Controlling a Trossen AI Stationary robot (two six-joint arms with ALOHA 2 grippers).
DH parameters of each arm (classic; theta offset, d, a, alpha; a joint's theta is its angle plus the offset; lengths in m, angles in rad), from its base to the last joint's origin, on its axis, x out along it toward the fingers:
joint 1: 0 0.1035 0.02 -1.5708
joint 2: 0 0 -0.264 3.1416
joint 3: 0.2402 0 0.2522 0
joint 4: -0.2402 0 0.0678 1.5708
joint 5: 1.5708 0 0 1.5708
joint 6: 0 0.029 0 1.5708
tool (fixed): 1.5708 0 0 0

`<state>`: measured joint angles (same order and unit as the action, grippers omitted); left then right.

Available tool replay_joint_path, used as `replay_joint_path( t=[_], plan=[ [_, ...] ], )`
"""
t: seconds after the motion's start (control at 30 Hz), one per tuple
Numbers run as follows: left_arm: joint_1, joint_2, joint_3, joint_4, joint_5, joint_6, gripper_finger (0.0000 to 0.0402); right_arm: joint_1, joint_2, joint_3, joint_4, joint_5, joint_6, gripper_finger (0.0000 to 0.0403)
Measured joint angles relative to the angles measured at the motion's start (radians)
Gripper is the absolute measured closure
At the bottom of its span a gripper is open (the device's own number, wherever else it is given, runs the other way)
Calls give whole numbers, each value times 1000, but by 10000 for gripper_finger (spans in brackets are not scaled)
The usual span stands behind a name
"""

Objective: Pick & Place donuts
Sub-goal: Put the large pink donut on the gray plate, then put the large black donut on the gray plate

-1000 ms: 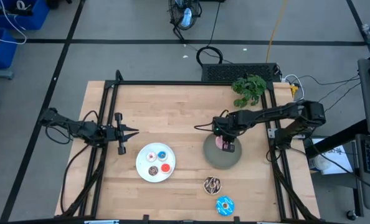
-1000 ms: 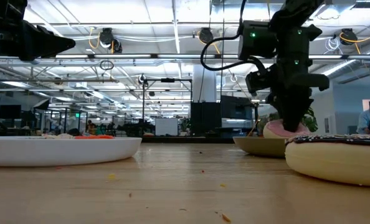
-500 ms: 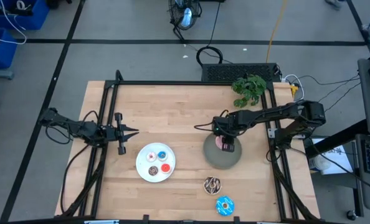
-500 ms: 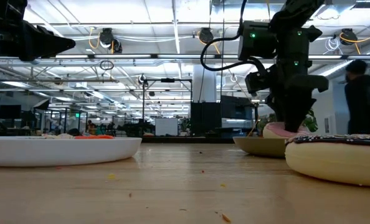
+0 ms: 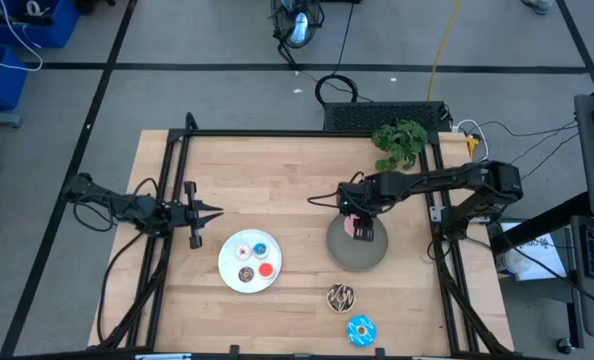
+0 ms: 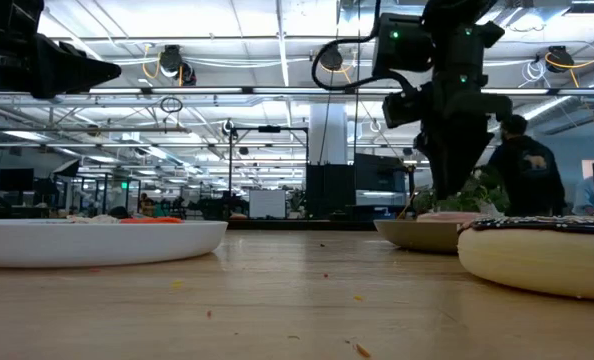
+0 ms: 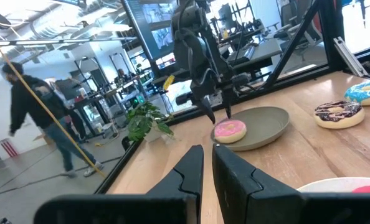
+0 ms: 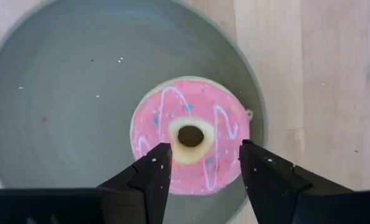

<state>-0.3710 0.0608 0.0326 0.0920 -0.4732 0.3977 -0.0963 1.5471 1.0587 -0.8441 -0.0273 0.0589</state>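
Note:
The pink donut [image 8: 190, 135] lies flat on the grey plate [image 8: 60, 93], near the plate's far rim [image 5: 359, 227]. My right gripper [image 8: 200, 155] is open just above it, fingers pointing down on either side of the ring and clear of it; it also shows in the left wrist view [image 7: 219, 115]. The chocolate donut [image 5: 340, 296] and the blue-sprinkled donut [image 5: 361, 330] lie on the table near the front edge. The tiny blue [image 5: 260, 249], brown [image 5: 245, 274] and red [image 5: 266, 269] donuts sit on the white plate [image 5: 227, 262]. My left gripper [image 5: 205, 212] is shut and empty at the table's left.
A green plant [image 5: 400, 143] sits at the table's far right corner. A black frame [image 5: 277, 133] runs round the table. A person [image 6: 525, 175] walks in the room behind. Bare wood lies between the two plates and across the far half.
My right gripper has gone up off the pink donut and a little toward the far edge. The donut has stayed on the grey plate and now lies flat and lower in the low view. A person has walked across the room behind.

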Motion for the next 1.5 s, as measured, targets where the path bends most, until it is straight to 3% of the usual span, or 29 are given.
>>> replay_joint_path(
  t=[0.33, 0.5, 0.8, 1.5],
  plan=[
    [0, 0, 0, -15, 0, -14, 360, 80, -4, 204, -229, -3, 8, 232],
    [0, 0, 0, -15, 0, -18, 360, 222, -48, 268, -127, -34, -53, 246],
    [0, 0, 0, -20, -4, -43, 360, 418, -171, 276, 150, -91, -67, 311],
    [0, 0, 0, -22, -8, -43, 360, 534, -163, 275, 248, -109, -25, 399]
  ],
)
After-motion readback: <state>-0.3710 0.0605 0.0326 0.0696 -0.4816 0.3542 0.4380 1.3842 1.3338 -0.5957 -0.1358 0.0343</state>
